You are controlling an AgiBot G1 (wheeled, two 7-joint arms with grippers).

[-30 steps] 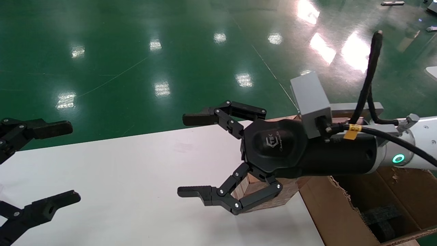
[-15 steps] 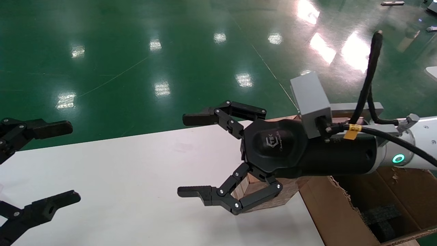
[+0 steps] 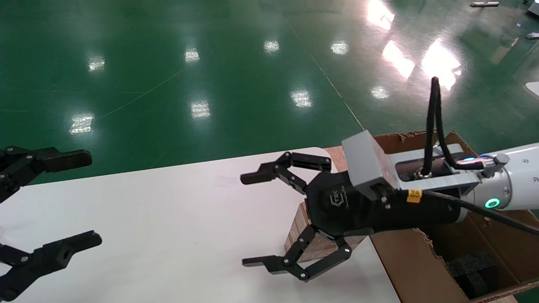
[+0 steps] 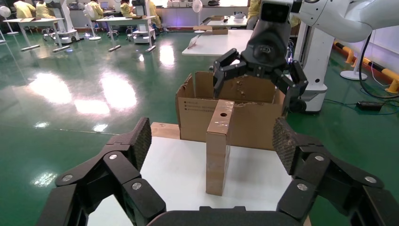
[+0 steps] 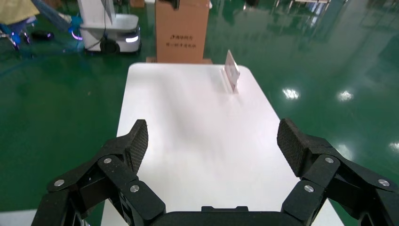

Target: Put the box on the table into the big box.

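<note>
Box [image 4: 218,146] stands upright on the desk [image 3: 168,219] near the carton [image 4: 244,123], under the right gripper [image 3: 269,221], whose fingers are spread and empty. It looks light, stiff cardboard; grip across its narrow smooth faces. Left gripper [image 3: 63,202] hangs released, well apart.

My head camera looks forward and down from above the near edge of the table [image 3: 160,210], taking in its far edge, its right end and the green floor beyond. My left wrist camera sits low near the left end, facing along the top toward the right end, close behind its own fingers [image 4: 136,141]. My right wrist camera faces the opposite way from above the right end. All three share the white tabletop.
</note>
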